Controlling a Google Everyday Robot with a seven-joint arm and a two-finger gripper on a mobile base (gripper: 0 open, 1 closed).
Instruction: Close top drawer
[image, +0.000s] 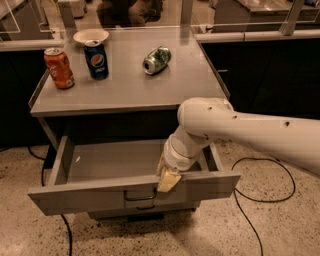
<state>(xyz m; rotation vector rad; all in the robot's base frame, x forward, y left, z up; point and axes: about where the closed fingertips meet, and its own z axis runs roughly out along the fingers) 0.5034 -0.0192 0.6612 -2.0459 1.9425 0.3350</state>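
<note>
The top drawer (80, 196) of a grey metal cabinet stands pulled far out, and I see nothing inside it. A small dark wire handle (140, 194) sits centred on its plain front. My gripper (168, 181) hangs from the white arm at the drawer's front edge, just right of the handle. Its tan fingertips rest against the top of the drawer front.
On the cabinet top (125, 87) stand an orange soda can (58, 68) and a blue Pepsi can (96, 59), with a green can (156, 60) lying on its side and a white bowl (90, 36) behind. Black cables (255, 197) trail on the speckled floor. Dark counters flank the cabinet.
</note>
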